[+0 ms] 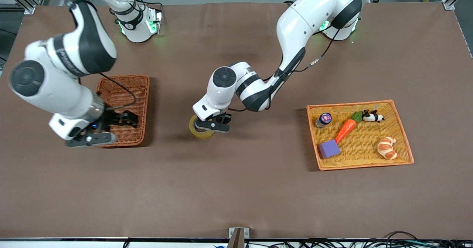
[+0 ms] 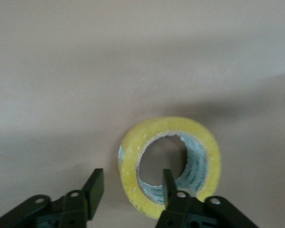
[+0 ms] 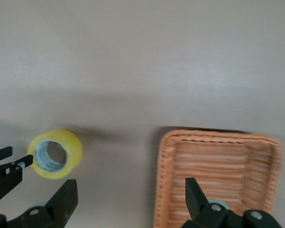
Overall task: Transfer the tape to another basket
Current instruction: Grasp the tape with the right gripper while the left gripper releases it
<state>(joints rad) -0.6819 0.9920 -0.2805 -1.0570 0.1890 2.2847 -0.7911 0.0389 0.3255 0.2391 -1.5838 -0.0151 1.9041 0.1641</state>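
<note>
The tape (image 1: 200,130), a yellowish ring with a grey core, lies flat on the brown table mid-way between the two containers. My left gripper (image 1: 213,125) is down at it and open. In the left wrist view the gripper (image 2: 132,175) straddles the tape's (image 2: 210,148) wall, one finger in the hole and one outside, with a gap left. The reddish-brown wicker basket (image 1: 145,104) lies toward the right arm's end and holds nothing. My right gripper (image 1: 111,129) hangs open over its near rim. The right wrist view shows this gripper (image 3: 130,186), the basket (image 3: 218,166) and the tape (image 3: 71,142).
A flat yellow tray with an orange rim (image 1: 351,105) lies toward the left arm's end. It holds a carrot (image 1: 345,129), a purple block (image 1: 329,149), a croissant (image 1: 387,147), a small jar (image 1: 324,119) and a black-and-white toy (image 1: 372,116).
</note>
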